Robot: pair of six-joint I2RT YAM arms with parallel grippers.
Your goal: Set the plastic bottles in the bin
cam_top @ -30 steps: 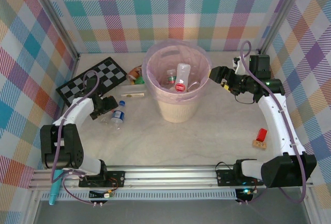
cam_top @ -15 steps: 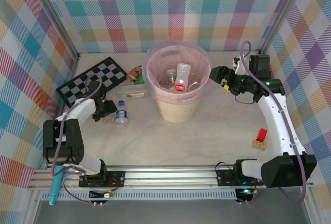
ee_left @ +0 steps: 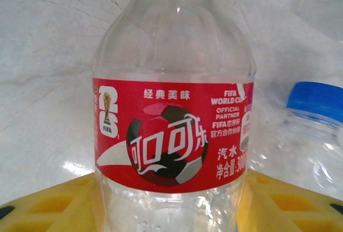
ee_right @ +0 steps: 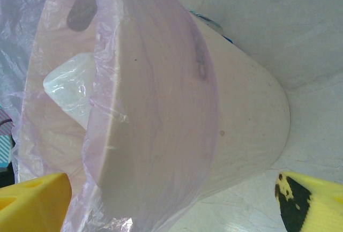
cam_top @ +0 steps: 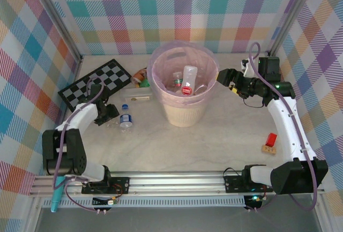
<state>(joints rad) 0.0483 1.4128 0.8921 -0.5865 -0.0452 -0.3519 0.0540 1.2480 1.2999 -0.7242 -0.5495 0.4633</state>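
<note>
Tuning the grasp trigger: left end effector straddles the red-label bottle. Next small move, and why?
Probably close the left end effector firmly on the red-label bottle before any lift. The bottle sits centred between the yellow fingers, but I can't tell whether they press it; a blue-capped bottle lies close beside.

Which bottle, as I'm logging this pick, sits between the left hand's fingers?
The clear bottle with the red label, flanked by the yellow fingers; the blue-capped bottle lies to one side, outside them.
</note>
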